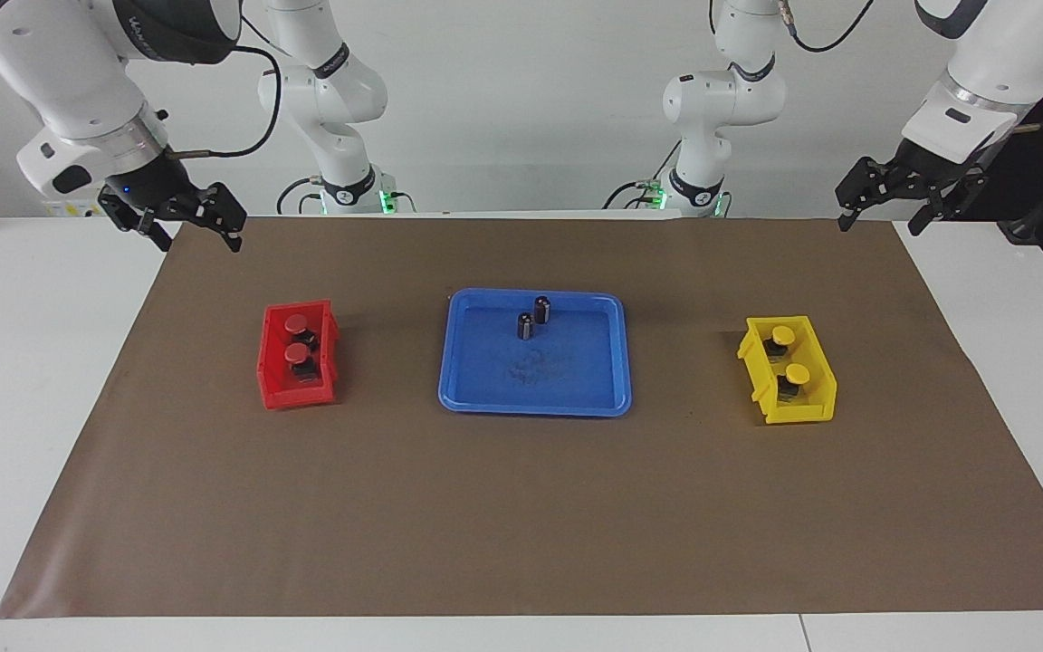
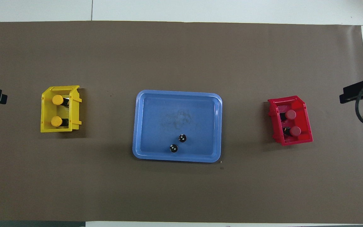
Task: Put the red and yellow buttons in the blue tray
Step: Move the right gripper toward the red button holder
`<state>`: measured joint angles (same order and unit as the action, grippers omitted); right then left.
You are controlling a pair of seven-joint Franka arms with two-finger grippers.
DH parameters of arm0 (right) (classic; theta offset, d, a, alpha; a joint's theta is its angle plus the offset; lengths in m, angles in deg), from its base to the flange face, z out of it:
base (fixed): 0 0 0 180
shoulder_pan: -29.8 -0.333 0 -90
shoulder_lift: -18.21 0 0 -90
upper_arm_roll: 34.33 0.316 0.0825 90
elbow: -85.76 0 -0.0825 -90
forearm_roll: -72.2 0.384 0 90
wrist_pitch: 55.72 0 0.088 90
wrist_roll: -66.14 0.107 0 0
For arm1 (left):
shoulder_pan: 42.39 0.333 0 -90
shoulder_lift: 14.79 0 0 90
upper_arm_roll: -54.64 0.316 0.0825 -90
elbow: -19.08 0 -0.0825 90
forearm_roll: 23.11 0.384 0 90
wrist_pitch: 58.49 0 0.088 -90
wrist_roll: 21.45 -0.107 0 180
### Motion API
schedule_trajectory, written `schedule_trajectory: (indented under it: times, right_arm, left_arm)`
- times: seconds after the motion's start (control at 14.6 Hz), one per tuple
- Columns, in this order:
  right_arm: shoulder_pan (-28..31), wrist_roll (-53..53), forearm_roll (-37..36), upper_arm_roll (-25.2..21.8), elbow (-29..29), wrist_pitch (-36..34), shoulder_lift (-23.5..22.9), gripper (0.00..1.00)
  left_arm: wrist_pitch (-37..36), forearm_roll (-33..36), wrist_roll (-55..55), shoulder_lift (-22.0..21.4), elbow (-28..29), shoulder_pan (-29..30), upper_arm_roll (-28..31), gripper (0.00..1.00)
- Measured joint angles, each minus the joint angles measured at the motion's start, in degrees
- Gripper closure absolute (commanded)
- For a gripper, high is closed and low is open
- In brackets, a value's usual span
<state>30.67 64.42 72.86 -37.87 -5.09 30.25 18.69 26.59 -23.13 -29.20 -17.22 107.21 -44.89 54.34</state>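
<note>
Two red buttons (image 1: 295, 323) (image 2: 291, 114) lie in a small red bin (image 1: 275, 385) toward the right arm's end of the table. Two yellow buttons (image 1: 783, 336) (image 2: 57, 100) lie in a small yellow bin (image 1: 798, 415) toward the left arm's end. The blue tray (image 1: 535, 409) (image 2: 176, 93) sits between the bins and holds none of the buttons. My right gripper (image 1: 197, 240) is open and empty, raised near the middle of the mat's side edge at the red bin's end. My left gripper (image 1: 882, 222) is open and empty, raised near the middle of the mat's side edge at the yellow bin's end.
Two dark capless cylinders (image 1: 542, 309) (image 2: 182, 138) stand upright in the tray, near its rim closest to the robots. A brown mat (image 1: 521, 525) covers the white table. The gripper tips show at the side edges of the overhead view.
</note>
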Motion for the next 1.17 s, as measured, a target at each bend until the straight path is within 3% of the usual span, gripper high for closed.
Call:
schedule_trajectory:
  times: [0.82,1.03,1.17]
  right_arm:
    - [0.1,0.0,0.0,-0.2,0.0,0.6,0.0,0.0]
    - [-0.9,0.0,0.2,0.1,-2.0,4.7,-0.3,0.01]
    - [-2.5,0.0,0.2,0.2,-6.9,11.6,-1.1,0.06]
  left_arm:
    - [0.0,0.0,0.0,0.0,0.0,0.0,0.0,0.0]
    - [-0.2,0.0,0.0,0.0,0.0,0.0,0.0,0.0]
    - [-0.5,0.0,0.0,0.0,0.0,0.0,0.0,0.0]
